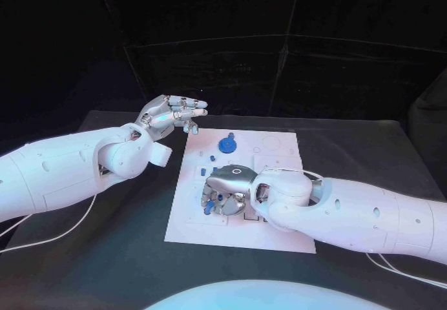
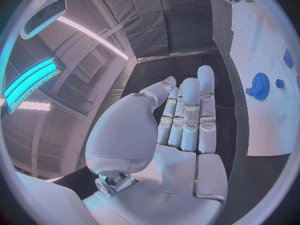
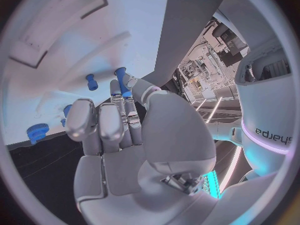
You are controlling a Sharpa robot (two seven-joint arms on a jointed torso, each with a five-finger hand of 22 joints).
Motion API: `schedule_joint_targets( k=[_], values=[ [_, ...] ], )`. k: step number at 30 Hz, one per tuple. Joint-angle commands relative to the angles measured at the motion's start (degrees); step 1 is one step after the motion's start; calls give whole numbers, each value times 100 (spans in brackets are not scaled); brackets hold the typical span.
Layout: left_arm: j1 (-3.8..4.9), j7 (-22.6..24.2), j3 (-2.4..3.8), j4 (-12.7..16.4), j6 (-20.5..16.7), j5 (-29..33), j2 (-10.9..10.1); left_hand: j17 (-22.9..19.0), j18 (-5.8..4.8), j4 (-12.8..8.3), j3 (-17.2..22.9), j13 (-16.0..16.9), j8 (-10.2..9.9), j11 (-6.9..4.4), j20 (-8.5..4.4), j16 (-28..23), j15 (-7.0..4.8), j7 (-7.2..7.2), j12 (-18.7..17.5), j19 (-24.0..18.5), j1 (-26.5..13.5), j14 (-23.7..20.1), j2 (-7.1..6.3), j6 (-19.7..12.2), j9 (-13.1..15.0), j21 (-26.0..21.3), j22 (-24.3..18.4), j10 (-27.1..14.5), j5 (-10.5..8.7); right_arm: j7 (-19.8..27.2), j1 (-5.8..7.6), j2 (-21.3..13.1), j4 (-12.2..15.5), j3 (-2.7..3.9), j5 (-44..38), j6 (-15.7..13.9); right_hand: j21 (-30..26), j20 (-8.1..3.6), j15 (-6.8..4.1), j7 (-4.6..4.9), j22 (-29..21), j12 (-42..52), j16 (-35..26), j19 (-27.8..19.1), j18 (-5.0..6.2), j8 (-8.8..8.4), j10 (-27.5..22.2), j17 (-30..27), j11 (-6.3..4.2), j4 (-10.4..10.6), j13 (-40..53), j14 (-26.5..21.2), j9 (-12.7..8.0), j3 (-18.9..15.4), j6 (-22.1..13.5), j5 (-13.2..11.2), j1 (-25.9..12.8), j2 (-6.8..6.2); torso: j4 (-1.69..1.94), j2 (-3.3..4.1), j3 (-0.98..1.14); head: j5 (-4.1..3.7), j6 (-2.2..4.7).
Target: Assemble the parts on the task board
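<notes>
Reaching down onto the near part of the white board [image 1: 280, 145], the right hand [image 1: 227, 190] has its fingers curled over some small blue parts. On the near side of that hand, a thin blue peg [image 3: 119, 77] stands up right at its fingertips [image 3: 116, 92]. It looks pinched there, but I cannot tell for sure if the hand really holds it.

More blue parts sit on the board. A round blue gear [image 1: 227, 144] lies farther away, near the middle, and a little blue piece [image 1: 201, 172] sits just left of the right hand.

The left hand [image 1: 170, 113] is up off the black surface [image 1: 112, 258], past the far left corner of the board. Its fingers are loosely bent and it holds nothing.

I think the step now is putting the peg into its hole. To do it well, the hand should keep the peg straight up, line it over the hole, and push down slowly. It should not bump the other blue parts close by. The left hand could press on the board so it does not slide.
</notes>
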Motion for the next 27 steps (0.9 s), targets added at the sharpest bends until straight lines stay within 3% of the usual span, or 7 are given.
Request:
schedule_joint_targets(
  k=[1,13,18,27],
  values=[
    [9,37,5,4,41,20,7,-10,81,-33,-2,-6,20,-7,-25,-28,3,27,25,14,41,-49,-3,-10,-7,-40,-8,-43,21,-93,6,12,14,1,-137,155,-9,20,13,39,-4,-20,-4,-6,-77,12,7,-8,27,13,-2,48,5,23,-8,18,-41,6,-1,-2,-3,-1,-2],
    [9,23,5,8,53,20,5,-10,81,-33,-2,-6,20,-7,-25,-28,3,27,25,14,41,-49,-3,-10,-7,-40,-8,-43,21,-306,-7,83,64,-2,-853,19,-35,36,29,58,-60,-102,-30,-58,-65,-40,-33,-73,47,32,-9,28,-14,-43,-80,56,-151,-105,4,-2,-4,4,1],
    [9,18,5,8,56,20,2,-13,80,-35,-6,-7,18,-4,-25,-28,4,31,24,14,39,-49,-5,-15,-8,-41,-9,-48,19,-297,-10,92,103,-56,-1025,-15,-70,83,93,121,-127,-228,-45,-111,-55,-72,-234,-119,122,97,-43,15,-57,-146,-298,236,-332,-279,-3,-3,-4,-2,3],
    [9,-1,5,4,61,20,2,-13,80,-35,-6,-7,18,-4,-25,-28,4,31,24,14,39,-49,-5,-15,-8,-41,-9,-48,19,-142,-11,103,98,-94,-974,-126,-78,106,100,105,-137,-185,-19,-117,-49,-71,-270,-98,126,168,-34,18,-66,-316,-468,423,-475,-441,-2,-3,-2,-15,9]
  ],
)
